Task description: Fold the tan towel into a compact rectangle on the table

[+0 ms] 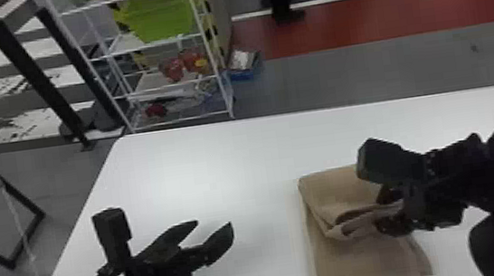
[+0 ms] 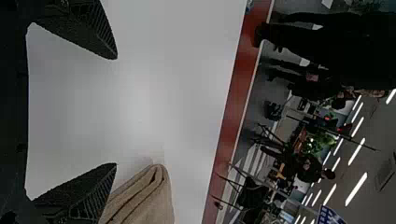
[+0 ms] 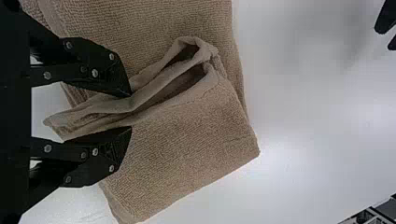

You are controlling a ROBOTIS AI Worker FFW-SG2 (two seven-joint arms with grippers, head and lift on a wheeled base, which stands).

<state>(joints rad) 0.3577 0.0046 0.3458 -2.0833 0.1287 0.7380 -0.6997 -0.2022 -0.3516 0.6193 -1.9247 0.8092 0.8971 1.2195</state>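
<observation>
Head view shows your right arm coming in from the right side, with its gripper (image 1: pixel 380 212) low over the tan towel (image 1: pixel 367 261) and its tips pointing left. Your left gripper (image 1: pixel 214 224) is over the left part of the white table (image 1: pixel 217 162), tipped so that its two fingers point away from you and to the right. Those two fingers are wide apart, with no towel between them. Your right gripper is only a bit open, and a raised fold of the towel sits in the gap. You can see one fingertip touch that fold in the right wrist view, but I cannot tell if the fingers squeeze it tight. The towel lies on the table, to the right of your left gripper and well apart from it. It is right under your right gripper, and part of it spreads out past the tips to the left. Flat, folded cloth lies on both the near and far sides of the raised fold, which bends into small, open loops past the fingertips.
</observation>
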